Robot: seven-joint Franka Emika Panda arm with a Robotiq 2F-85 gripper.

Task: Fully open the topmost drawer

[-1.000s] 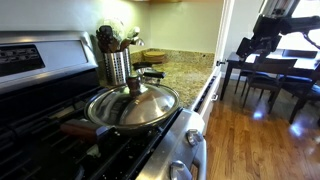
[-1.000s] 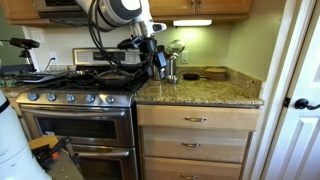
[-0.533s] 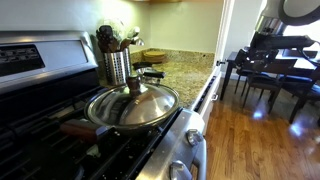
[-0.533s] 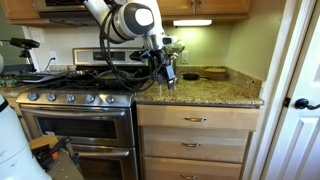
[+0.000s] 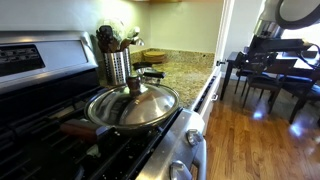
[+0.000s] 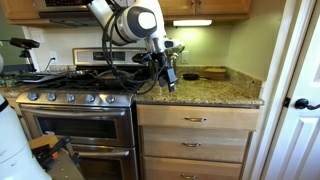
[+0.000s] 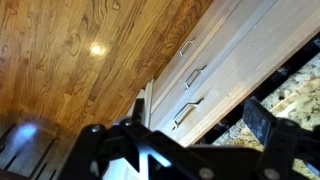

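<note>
— The stove (image 6: 78, 104) hems the left. The claw (image 6: 166, 78) hangs above the table (image 6: 215, 95), fingers spread wide in the wrist view and holding nothing.

— The drawer (image 6: 160, 118) sits shut just under the table edge, its handle (image 6: 196, 119) untouched. The arm should clear that edge, drop in front, close squarely on mid-bar, then pull straight out.

— Bare floor (image 7: 80, 50) in front gives room; only the door (image 6: 296, 60) crowds the right.

Lidded steel pan (image 5: 132, 106) on the stove (image 6: 80, 125), utensil crock (image 5: 117, 66) behind, speckled granite counter (image 6: 205, 93) alongside.
</note>
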